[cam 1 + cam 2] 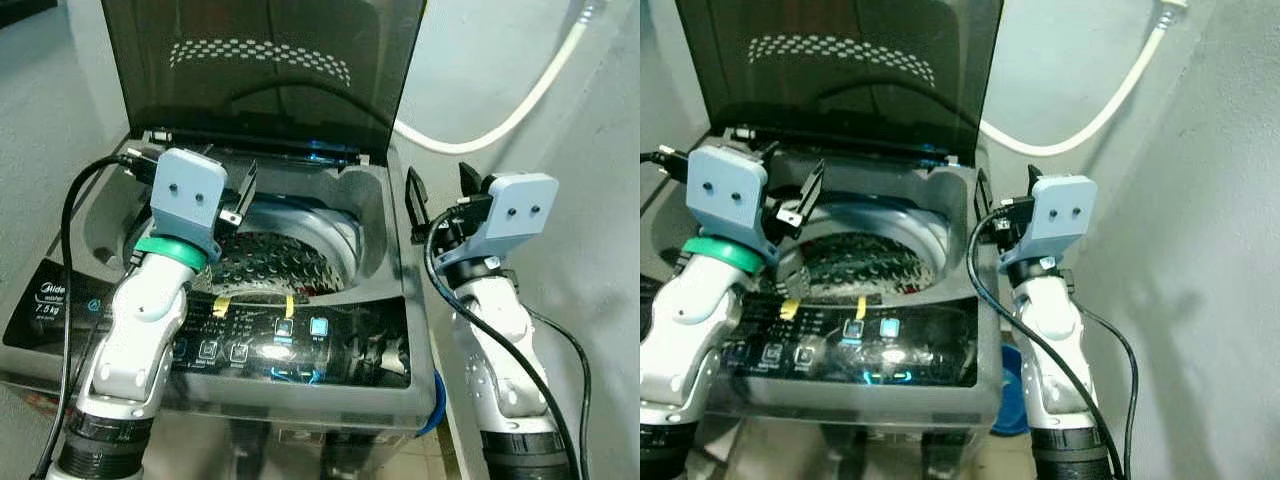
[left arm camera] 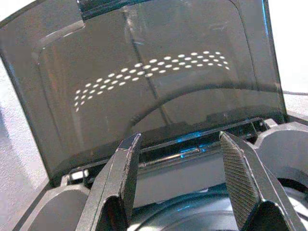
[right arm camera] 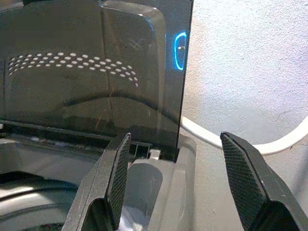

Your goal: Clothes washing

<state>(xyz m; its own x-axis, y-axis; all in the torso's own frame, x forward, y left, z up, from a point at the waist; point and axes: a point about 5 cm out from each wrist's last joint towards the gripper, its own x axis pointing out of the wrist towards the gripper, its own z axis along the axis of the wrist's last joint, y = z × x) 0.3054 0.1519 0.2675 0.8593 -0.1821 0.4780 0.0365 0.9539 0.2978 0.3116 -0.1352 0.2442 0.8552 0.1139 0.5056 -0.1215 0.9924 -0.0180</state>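
Both silver arms are up at the grey top-loading washing machine [image 1: 395, 330], lit touch panel [image 1: 290, 345] nearest the head camera. Left gripper [image 2: 183, 178] hovers over the perforated steel drum [image 1: 270, 265], fingers spread apart, holding nothing. Right gripper [image 3: 180, 180] sits at the machine's right rim, fingers also apart and empty, pointing at the raised smoked-plastic lid [image 1: 265, 60]. White hose [image 1: 520, 100] runs along the wall behind. Can't tell if the drum holds clothes. Judgement: loading is over or not begun; next move is likely closing the lid, which means reaching above its top edge.
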